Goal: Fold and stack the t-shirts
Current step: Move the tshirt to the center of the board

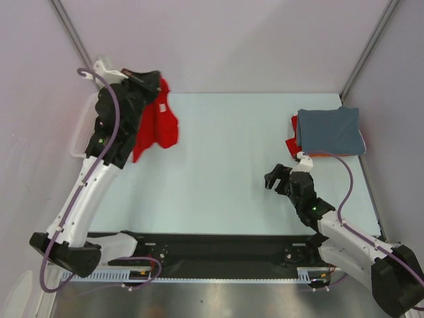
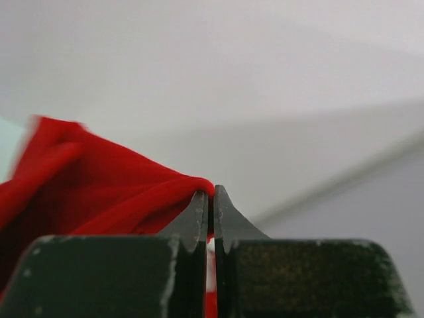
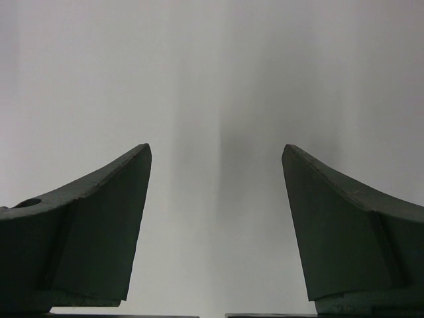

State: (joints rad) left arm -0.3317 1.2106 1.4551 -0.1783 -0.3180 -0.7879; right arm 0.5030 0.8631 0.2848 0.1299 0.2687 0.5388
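My left gripper (image 1: 154,81) is shut on a bright red t-shirt (image 1: 158,122) and holds it up at the table's far left, the cloth hanging down toward the table. In the left wrist view the red cloth (image 2: 99,185) is pinched between the closed fingertips (image 2: 199,205). A folded grey-blue t-shirt (image 1: 329,130) lies on top of a stack at the far right, with red and orange cloth (image 1: 292,136) showing under it. My right gripper (image 1: 275,179) is open and empty, left of and nearer than the stack; its view shows only its fingers (image 3: 106,225) against the plain table top.
A white lattice basket (image 1: 81,129) sits on the table's back left corner, mostly hidden behind my left arm. Metal frame poles (image 1: 71,33) rise at the back corners. A black rail (image 1: 218,252) runs along the near edge.
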